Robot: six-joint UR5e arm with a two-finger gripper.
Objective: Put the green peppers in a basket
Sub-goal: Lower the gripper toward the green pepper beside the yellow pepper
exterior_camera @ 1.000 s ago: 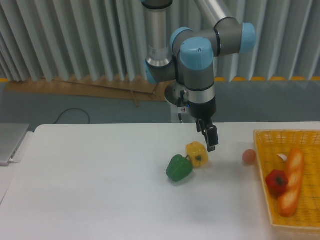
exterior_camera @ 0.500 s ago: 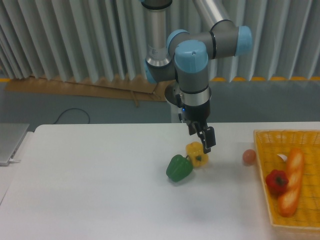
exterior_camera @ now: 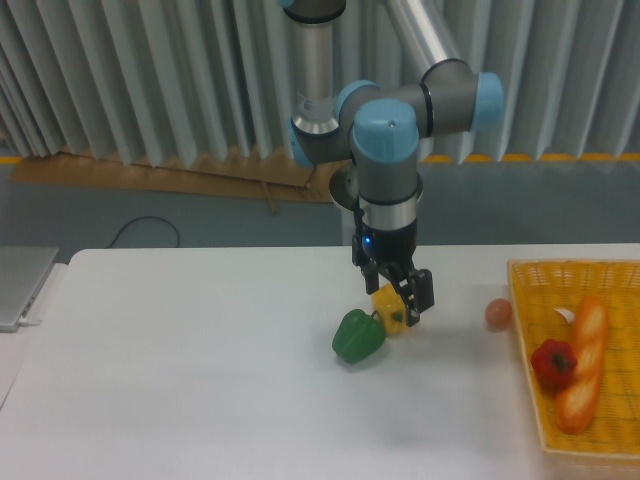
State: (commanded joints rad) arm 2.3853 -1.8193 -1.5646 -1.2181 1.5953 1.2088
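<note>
My jaws (exterior_camera: pixel 406 303) hang well above the yellow pepper (exterior_camera: pixel 393 306), which is not the one I want. The green pepper (exterior_camera: pixel 358 336) lies just beside the yellow pepper, down-left of it in the picture and nearer the camera, the two touching or nearly so. So from my jaws the target is a short way left and toward the camera, and that offset is what the next move turns on, as I judge it.

My fingers (exterior_camera: pixel 424 291) look parted, with nothing held between them, though part of them overlaps the yellow pepper and I cannot read the gap well. The green pepper sits on the tabletop (exterior_camera: pixel 180 380) with its stem end pointing up-right toward the yellow pepper; it is lobed and roundish, so I see no clear long axis to line up with.

The basket (exterior_camera: pixel 528 340) stands well to the right of the yellow pepper, at the tabletop's right edge, already holding a red pepper (exterior_camera: pixel 552 364) and a bread loaf (exterior_camera: pixel 582 362). A small pinkish ball (exterior_camera: pixel 498 314) lies between the yellow pepper and the basket, close to the basket's rim. Closing where I am would grasp nothing.
</note>
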